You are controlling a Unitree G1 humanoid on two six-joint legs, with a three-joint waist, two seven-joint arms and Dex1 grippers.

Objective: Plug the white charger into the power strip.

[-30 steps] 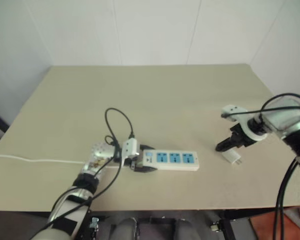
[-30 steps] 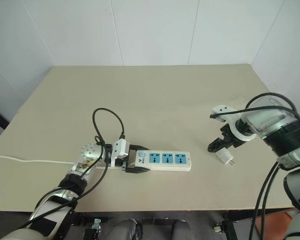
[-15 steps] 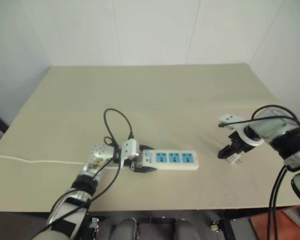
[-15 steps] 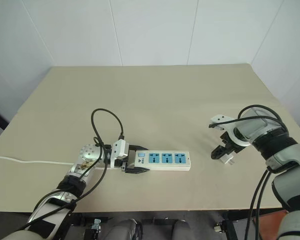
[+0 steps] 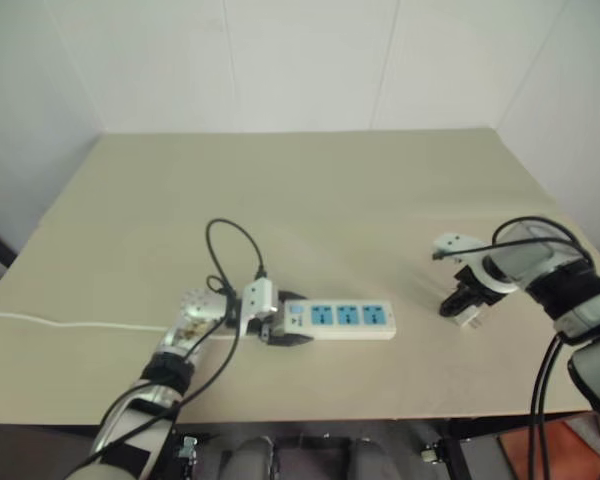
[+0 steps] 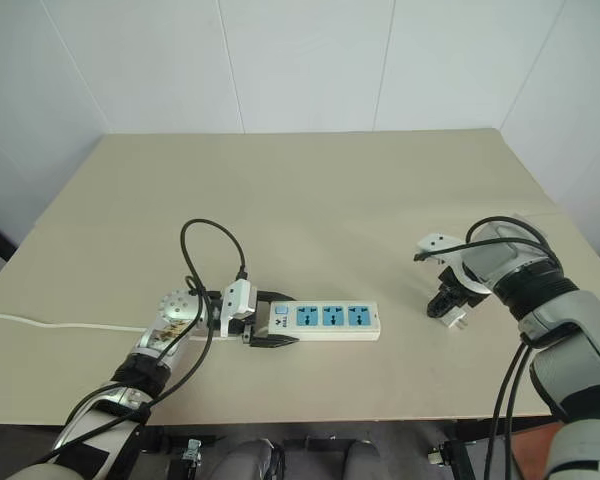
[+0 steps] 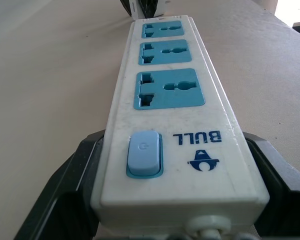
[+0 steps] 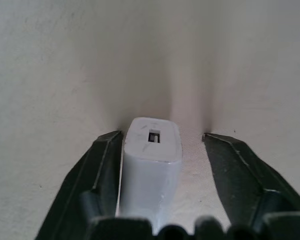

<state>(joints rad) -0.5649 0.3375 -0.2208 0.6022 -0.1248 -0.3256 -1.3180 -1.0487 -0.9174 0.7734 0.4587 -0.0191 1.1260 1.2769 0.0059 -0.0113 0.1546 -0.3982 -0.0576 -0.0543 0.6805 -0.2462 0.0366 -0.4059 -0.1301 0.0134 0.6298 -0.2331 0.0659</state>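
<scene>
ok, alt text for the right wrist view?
The white charger lies on the tan table between the right gripper's two black fingers, its port end facing the camera. One finger touches the charger's side; a gap remains at the other.

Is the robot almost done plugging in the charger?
Not yet. The left tool already grips the power strip at its switch end. The right tool straddles the white charger on the table, one finger touching. Lifting, carrying and plugging remain; all three sockets are empty.
</scene>
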